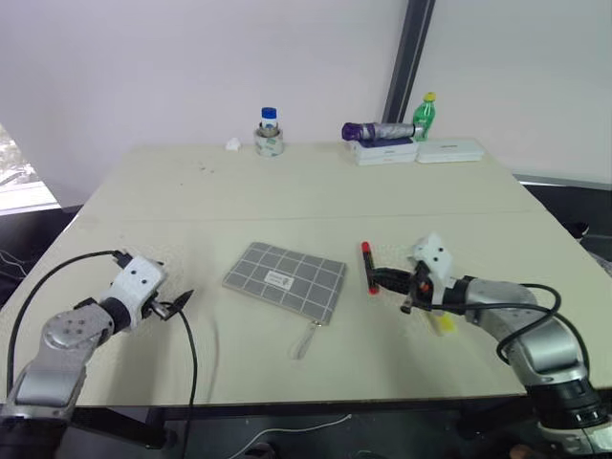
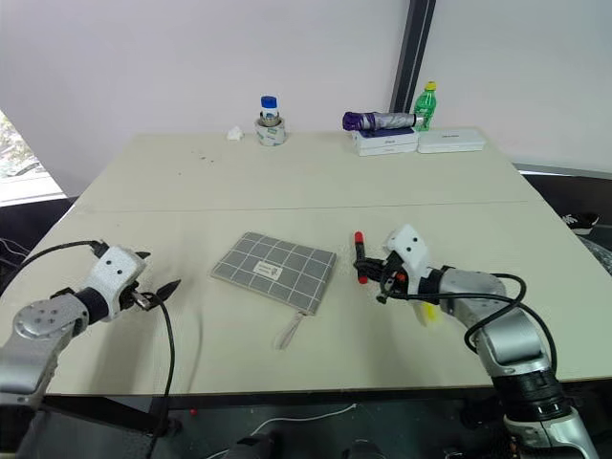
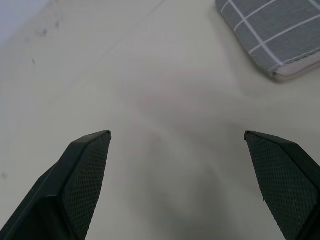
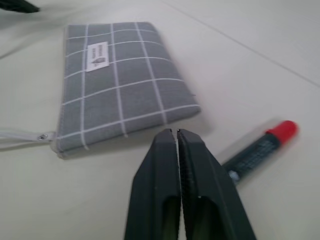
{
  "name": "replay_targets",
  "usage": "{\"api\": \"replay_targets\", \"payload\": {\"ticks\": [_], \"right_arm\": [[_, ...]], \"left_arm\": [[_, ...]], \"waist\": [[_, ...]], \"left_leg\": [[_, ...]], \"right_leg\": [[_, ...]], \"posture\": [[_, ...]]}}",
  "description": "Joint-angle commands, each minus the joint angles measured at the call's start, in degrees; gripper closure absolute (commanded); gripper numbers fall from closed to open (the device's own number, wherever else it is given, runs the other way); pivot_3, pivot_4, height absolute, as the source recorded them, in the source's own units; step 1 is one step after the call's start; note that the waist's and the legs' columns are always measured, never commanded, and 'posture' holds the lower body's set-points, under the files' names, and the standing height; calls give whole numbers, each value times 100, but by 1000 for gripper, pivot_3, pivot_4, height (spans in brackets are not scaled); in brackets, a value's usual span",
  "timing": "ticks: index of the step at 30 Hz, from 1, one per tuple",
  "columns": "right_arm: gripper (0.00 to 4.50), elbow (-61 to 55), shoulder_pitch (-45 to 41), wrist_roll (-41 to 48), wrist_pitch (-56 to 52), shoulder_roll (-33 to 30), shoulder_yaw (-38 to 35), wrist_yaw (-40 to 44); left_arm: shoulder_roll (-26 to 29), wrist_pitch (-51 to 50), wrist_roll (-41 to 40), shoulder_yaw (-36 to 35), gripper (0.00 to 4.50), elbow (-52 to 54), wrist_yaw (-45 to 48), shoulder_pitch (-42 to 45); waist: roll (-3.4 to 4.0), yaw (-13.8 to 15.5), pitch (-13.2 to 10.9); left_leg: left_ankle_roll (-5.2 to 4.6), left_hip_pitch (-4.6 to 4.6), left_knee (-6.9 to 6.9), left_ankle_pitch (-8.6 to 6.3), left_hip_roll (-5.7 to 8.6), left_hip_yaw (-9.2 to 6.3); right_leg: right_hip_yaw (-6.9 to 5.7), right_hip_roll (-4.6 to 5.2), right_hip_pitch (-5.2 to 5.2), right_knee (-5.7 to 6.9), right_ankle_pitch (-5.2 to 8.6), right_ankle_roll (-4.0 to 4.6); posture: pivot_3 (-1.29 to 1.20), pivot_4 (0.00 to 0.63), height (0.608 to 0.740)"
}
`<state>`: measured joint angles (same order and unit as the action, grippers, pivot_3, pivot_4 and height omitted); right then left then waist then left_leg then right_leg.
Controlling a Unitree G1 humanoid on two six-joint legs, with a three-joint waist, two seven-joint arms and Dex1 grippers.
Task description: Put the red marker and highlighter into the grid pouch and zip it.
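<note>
A: What sits along the far edge of the table (image 1: 287,196)?

B: Upper middle, a blue-capped jar (image 1: 269,120) on a tape roll (image 1: 270,145). Upper right, a purple folded umbrella (image 1: 380,131) on a white box (image 1: 386,151), a green bottle (image 1: 424,116), a white case (image 1: 450,150).

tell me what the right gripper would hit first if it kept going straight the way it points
Probably the grid pouch. In the right wrist view the shut right gripper aims at the pouch's near edge, with the red marker lying just off to one side of that line. Depth is unclear, so it might graze the table first.
</note>
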<state>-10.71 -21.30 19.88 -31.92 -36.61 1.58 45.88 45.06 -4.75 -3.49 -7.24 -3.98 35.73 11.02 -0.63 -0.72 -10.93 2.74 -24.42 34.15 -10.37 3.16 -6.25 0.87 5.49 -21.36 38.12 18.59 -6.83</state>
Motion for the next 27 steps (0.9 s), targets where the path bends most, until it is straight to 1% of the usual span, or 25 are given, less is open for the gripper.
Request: {"api": "replay_targets", "payload": {"ticks": [1, 5, 11, 16, 22, 27], "right_arm": [[4465, -226, -156, -250, -138, -55, 194, -158], [4465, -132, -229, -516, -386, -22, 449, -354], [4465, -71, -372, -822, -635, 286, 729, -758], [4465, 115, -657, -1143, -856, 609, 1032, -1062], [4465, 599, -1107, -1461, -990, 1022, 1334, -1325], [4465, 1159, -1379, -1701, -713, 1199, 1490, -1359]], "left_arm": [[128, 868, 489, 328, 0, -491, 75, 370], [110, 1594, 873, 754, 0, -1206, 183, 840], [11, 2376, 1191, 1190, 0, -2058, 333, 1450], [-50, 2896, 1338, 1435, 0, -2698, 527, 1836], [-118, 3043, 1330, 1485, 0, -2923, 697, 2017], [-185, 2963, 1191, 1450, 0, -2753, 866, 1938]], "waist": [[0, 8, 0], [0, -1, 0], [0, -29, 0], [0, -29, 0], [0, -28, 1], [0, -29, 1]], "left_leg": [[0, -1, 0, 0, 1, 0], [0, -1, 0, 0, 2, -1], [0, -1, 0, 1, 2, -1], [-1, 0, 2, 2, 6, -1], [-1, 2, 5, 2, 8, -2], [0, 2, 8, 3, 9, -4]], "right_leg": [[0, 0, 0, 0, 0, 0], [-2, -1, -1, 1, -1, -2], [-3, -9, -5, 9, -2, -3], [-3, -12, -4, 14, -2, -5], [-3, -14, -3, 23, -3, -6], [-3, -16, -3, 25, -3, -7]], "posture": [[0, 150, 740], [0, 150, 740], [0, 150, 740], [0, 150, 740], [0, 150, 740], [0, 150, 740]]}}
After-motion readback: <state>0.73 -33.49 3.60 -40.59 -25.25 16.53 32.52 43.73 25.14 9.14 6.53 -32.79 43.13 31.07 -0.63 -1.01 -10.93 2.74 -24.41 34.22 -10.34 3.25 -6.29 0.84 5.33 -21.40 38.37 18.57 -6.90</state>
